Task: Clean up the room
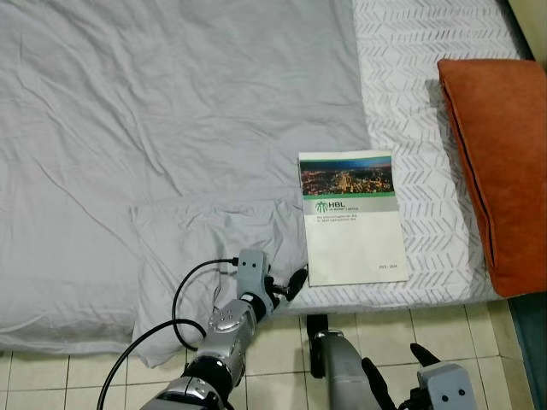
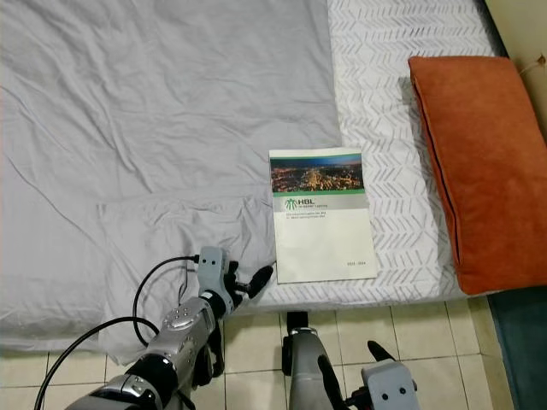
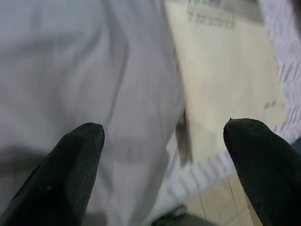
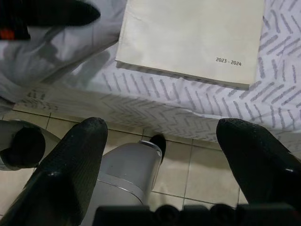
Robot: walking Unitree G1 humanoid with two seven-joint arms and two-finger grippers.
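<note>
A thin booklet (image 1: 352, 218) with a city photo and green band on its cover lies flat on the bed, near the front edge. My left gripper (image 1: 293, 280) hovers at the bed's edge, just left of the booklet's near corner. In the left wrist view its fingers (image 3: 75, 160) stand wide apart and open, with grey sheet and the booklet (image 3: 225, 80) ahead of them. My right gripper (image 4: 164, 141) is open and low over the tiled floor (image 4: 207, 174), in front of the bed and below the booklet's (image 4: 188, 33) near edge, holding nothing.
A grey sheet (image 1: 171, 128) covers the left of the bed, and a white patterned sheet (image 1: 427, 85) the right. An orange pillow (image 1: 500, 179) lies along the right side. A black cable (image 1: 184, 299) loops off my left arm. Beige floor tiles (image 1: 282, 342) run along the bed's front.
</note>
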